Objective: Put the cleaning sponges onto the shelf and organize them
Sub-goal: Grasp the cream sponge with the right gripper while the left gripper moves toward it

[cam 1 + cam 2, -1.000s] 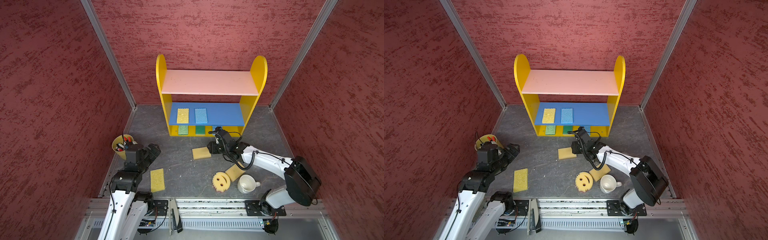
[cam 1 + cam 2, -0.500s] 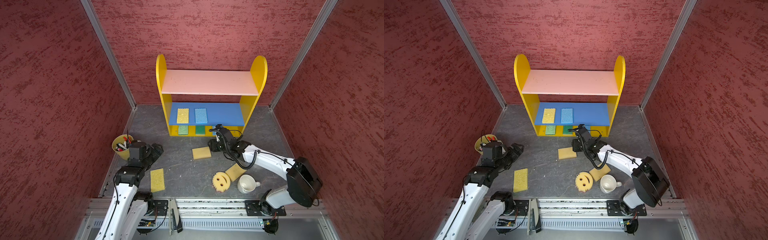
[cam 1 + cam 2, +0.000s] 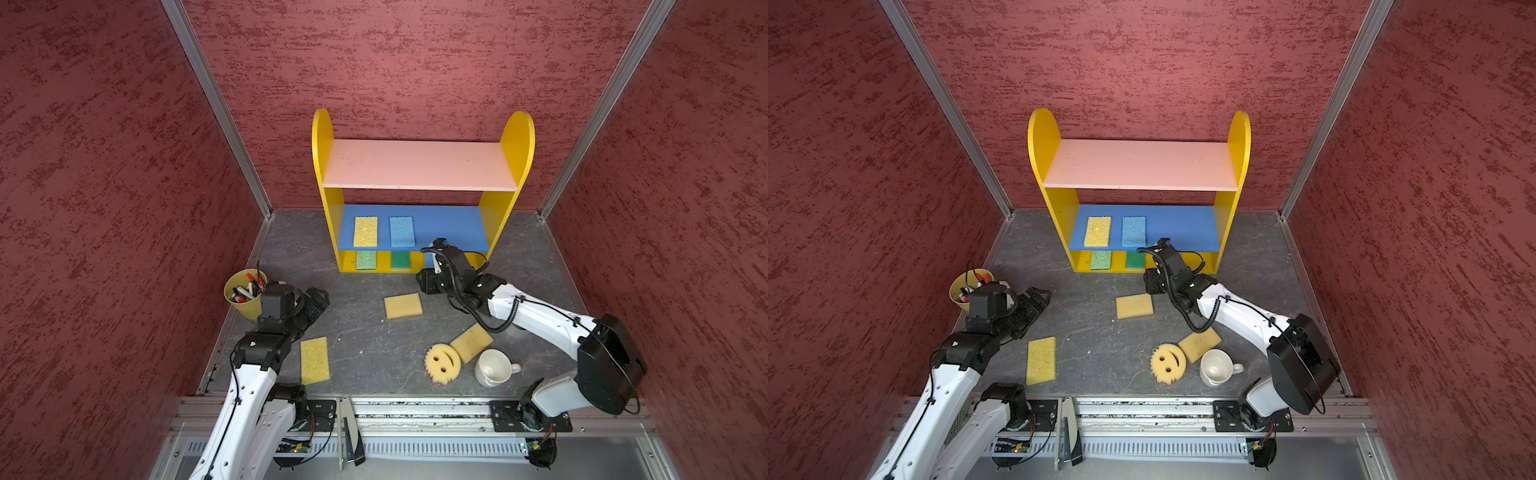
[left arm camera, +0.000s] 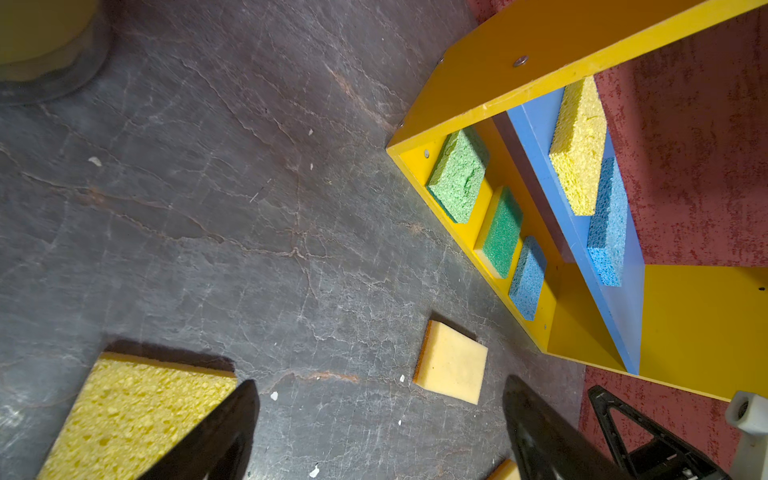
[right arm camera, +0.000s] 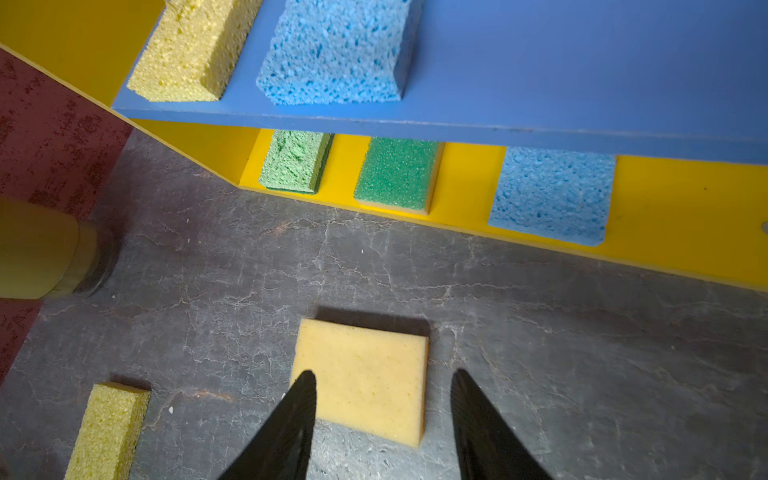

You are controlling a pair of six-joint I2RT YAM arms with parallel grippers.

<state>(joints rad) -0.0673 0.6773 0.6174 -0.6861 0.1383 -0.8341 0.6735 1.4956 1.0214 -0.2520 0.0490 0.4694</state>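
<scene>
The shelf stands at the back wall. Its blue board carries a yellow sponge and a blue sponge. On its base lie a light green sponge, a dark green one and a blue one. A tan sponge, a second tan sponge, the smiley sponge and a yellow sponge lie on the floor. My right gripper hangs open well above the first tan sponge, holding nothing. My left gripper is wide open and empty, beside the yellow sponge.
A yellow cup of markers stands behind my left arm. A white mug sits by the smiley sponge. Red walls close in three sides, and a metal rail runs along the front.
My left gripper has moved a little to the right, away from the marker cup, and its jaws have narrowed slightly. The right gripper has risen a little.
</scene>
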